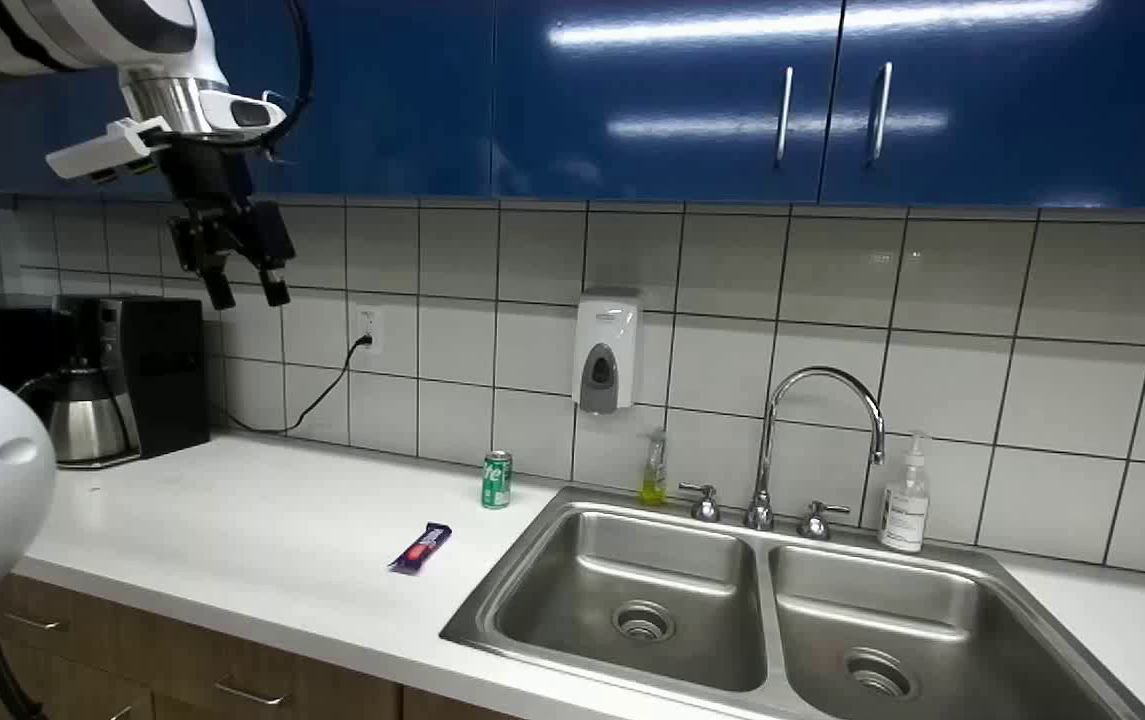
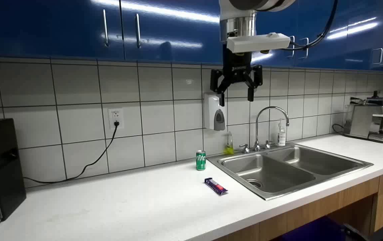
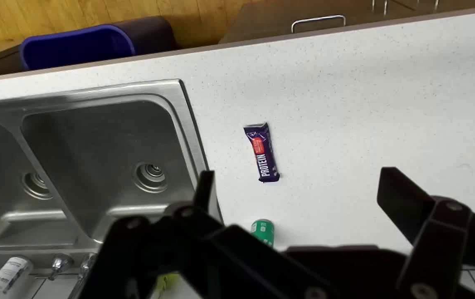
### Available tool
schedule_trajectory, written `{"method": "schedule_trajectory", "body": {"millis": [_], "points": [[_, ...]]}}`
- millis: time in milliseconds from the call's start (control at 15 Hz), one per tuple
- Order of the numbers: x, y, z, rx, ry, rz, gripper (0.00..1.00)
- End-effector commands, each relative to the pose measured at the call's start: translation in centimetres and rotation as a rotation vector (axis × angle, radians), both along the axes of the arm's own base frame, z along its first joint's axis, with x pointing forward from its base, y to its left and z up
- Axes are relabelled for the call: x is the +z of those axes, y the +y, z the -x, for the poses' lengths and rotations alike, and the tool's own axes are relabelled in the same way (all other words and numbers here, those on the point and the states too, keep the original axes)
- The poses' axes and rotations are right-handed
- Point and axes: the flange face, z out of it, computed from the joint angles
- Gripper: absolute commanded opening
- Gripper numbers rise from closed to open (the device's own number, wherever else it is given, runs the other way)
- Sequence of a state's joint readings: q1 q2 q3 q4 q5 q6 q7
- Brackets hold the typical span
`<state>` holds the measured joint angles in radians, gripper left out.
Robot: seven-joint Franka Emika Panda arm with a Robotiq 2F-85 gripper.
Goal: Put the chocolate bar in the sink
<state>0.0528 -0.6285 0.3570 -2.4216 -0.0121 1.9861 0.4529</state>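
Observation:
The chocolate bar, in a dark purple wrapper with a red patch, lies flat on the white counter in both exterior views (image 1: 422, 548) (image 2: 215, 186) and in the wrist view (image 3: 263, 153). The steel double-basin sink (image 1: 672, 585) is beside it; the left basin is the one nearer the bar. The sink also shows in an exterior view (image 2: 275, 174) and in the wrist view (image 3: 104, 141). My gripper (image 1: 249, 295) is open and empty, high above the counter, in both exterior views (image 2: 236, 99). In the wrist view its fingers (image 3: 297, 177) are spread wide, with the bar beyond them.
A green can (image 1: 497, 480) stands behind the bar near the sink's corner. A chrome faucet (image 1: 767, 450), a yellow-green bottle (image 1: 653, 482) and a white pump bottle (image 1: 905, 512) stand along the sink's back. A soap dispenser (image 1: 607, 340) and blue cabinets (image 1: 652, 100) are on the wall.

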Motion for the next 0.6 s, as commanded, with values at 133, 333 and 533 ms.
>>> {"method": "schedule_trajectory", "body": {"millis": [133, 333, 533], "points": [[0.0, 0.0, 0.0, 0.000, 0.002, 0.000, 1.00], [0.0, 0.0, 0.0, 0.000, 0.002, 0.000, 1.00], [-2.7, -0.2, -0.6, -0.010, 0.017, 0.005, 1.00]]}}
